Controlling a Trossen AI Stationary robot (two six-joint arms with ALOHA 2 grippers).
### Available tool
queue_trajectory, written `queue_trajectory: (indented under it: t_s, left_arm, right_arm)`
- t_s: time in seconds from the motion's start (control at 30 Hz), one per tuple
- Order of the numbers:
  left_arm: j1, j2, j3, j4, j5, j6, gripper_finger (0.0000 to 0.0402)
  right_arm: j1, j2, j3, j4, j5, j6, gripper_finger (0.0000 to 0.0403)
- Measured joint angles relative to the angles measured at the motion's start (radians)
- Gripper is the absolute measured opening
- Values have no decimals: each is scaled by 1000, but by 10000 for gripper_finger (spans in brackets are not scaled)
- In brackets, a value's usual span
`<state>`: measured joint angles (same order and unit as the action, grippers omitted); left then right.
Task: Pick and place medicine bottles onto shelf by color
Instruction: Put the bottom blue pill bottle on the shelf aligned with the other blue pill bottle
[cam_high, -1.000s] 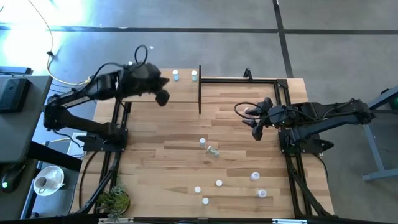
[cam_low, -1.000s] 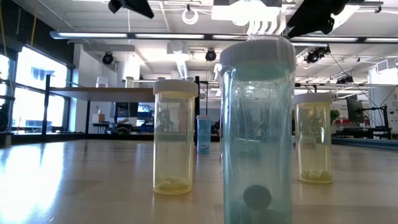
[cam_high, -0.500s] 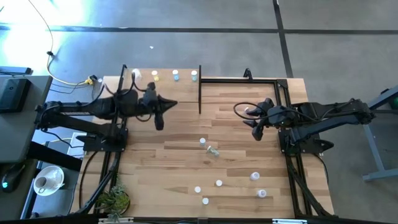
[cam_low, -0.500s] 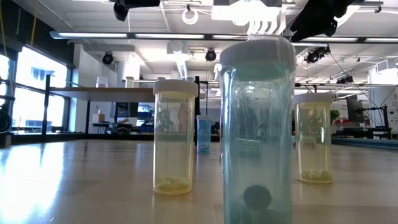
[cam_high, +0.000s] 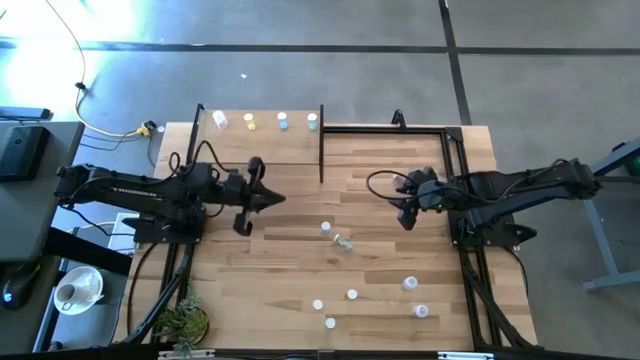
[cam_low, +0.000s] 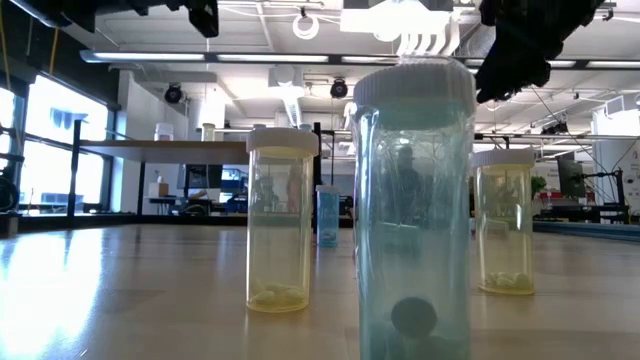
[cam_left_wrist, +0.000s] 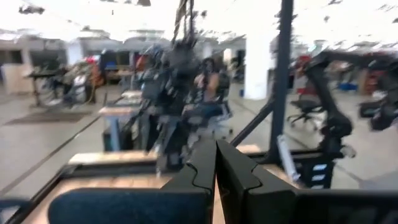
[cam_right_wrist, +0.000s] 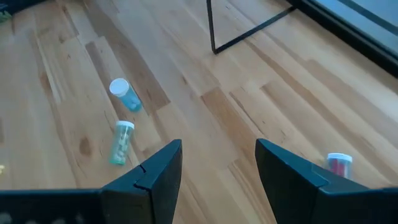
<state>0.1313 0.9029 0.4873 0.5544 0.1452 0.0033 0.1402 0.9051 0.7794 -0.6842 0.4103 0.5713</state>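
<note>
Wood tabletop (cam_high: 300, 260), blue bottle (cam_right_wrist: 125, 95) beyond spread right gripper (cam_right_wrist: 217, 165)

Bright daylight glare — blurred left-wrist view

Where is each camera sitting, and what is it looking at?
High view: above, looking straight down at the table, both arms showing.
Low view: at tabletop height, behind a blue bottle; arm parts overhead.
Left wrist view: on the left arm, facing the room past its shut left gripper.
Right wrist view: looks past the open right gripper at a lying green bottle, shared with the high view.
</note>
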Motion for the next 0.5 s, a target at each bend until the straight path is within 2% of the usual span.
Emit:
queue_trajectory:
  t_s: [0.27,0.5]
  left_arm:
    - [-3,-18,0,3,116,-48,1]
    - [-23,7,0,1,115,-79,3]
  right_arm:
    - [12,0,-138,242,-19,-3,195]
    - [70,31,-278,565,-51,-120,195]
